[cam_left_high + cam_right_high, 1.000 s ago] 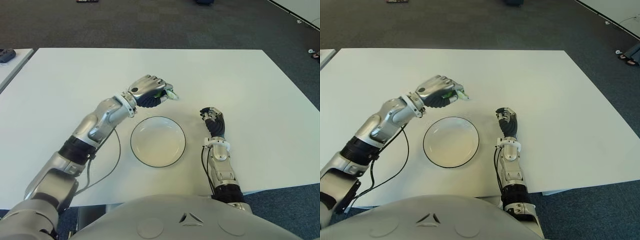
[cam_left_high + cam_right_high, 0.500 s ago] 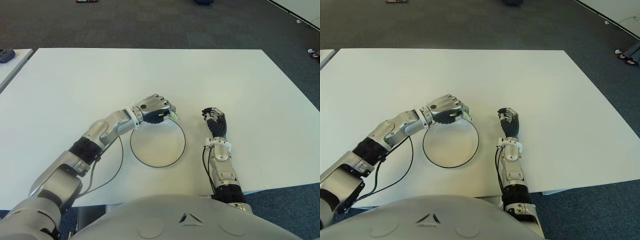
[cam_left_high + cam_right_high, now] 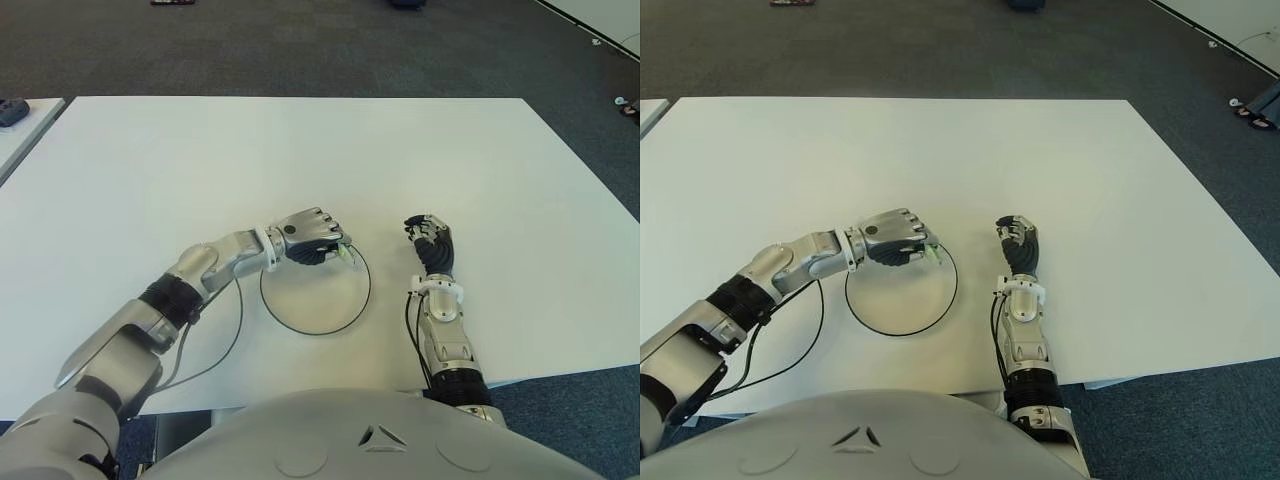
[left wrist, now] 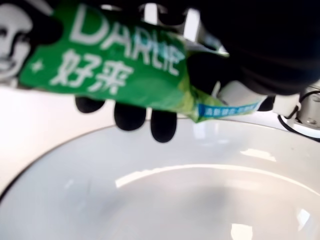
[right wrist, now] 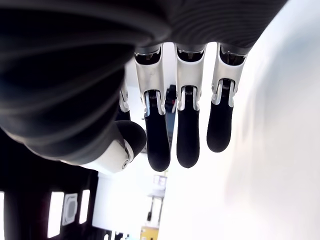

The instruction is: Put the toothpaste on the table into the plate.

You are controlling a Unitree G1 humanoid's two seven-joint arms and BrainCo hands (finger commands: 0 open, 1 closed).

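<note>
We see left hand clenched round green toothpaste, low over plate far rim; right hand beside plate, fingers loosely curled, holding nothing

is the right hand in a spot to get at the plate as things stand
Probably yes. The right hand shows just beside the plate, on its right, holding nothing, with bare table between them. The far rim, though, is covered by the left hand, which holds the toothpaste over the plate.
</note>
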